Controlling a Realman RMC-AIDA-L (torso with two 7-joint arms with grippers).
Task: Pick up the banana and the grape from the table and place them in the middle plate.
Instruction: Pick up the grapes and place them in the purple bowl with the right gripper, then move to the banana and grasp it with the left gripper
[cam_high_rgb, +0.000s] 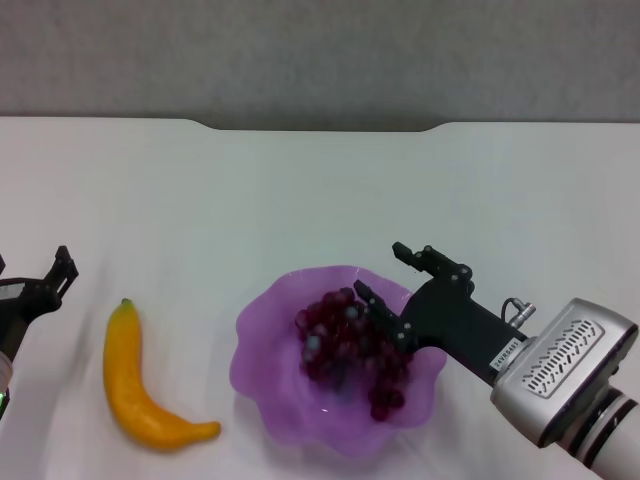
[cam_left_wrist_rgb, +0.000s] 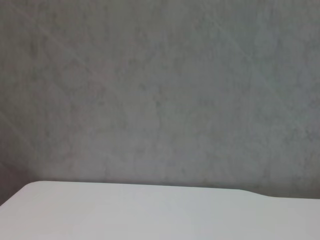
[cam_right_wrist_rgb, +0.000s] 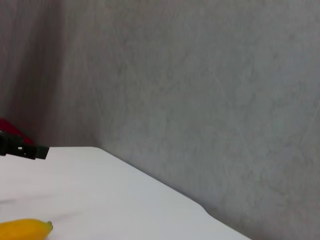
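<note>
The right gripper (cam_high_rgb: 390, 285), fingers partly open and gripping nothing, hovered over the dark red-purple grape bunch (cam_high_rgb: 350, 345) already lying in the translucent purple scalloped plate (cam_high_rgb: 262, 350). The curved yellow banana (cam_high_rgb: 140, 385) still lay on the white table (cam_high_rgb: 300, 190), near the left gripper (cam_high_rgb: 45, 285), whose fingers were wide open.

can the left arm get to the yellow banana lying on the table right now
Probably yes. The left gripper sits at the white table's left edge, and the curved yellow banana lies just beside it on bare tabletop, clear of the scalloped purple plate.
</note>
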